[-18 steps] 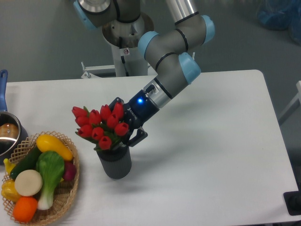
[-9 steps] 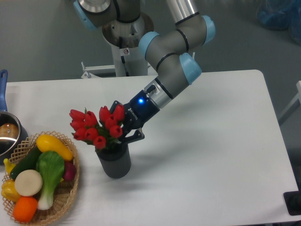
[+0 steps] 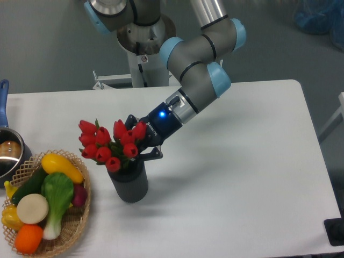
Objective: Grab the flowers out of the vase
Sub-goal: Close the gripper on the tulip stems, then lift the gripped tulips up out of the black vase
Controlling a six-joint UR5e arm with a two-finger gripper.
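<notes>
— Where do your flowers (image 3: 110,145) sit?
— In the vase (image 3: 129,180), nearer the table's (image 3: 242,177) left edge, stems upright, heads leaning left.
— And the gripper (image 3: 141,144)?
— It reaches in from the right; whether its jaws are clamped on the bunch, I cannot tell.

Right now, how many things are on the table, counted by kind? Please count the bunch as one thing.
Flowers, one bunch of red tulips: 1
Vase, dark grey: 1
Wicker basket of vegetables: 1
Pot with blue handle, partly out of frame: 1
Total: 4
</notes>
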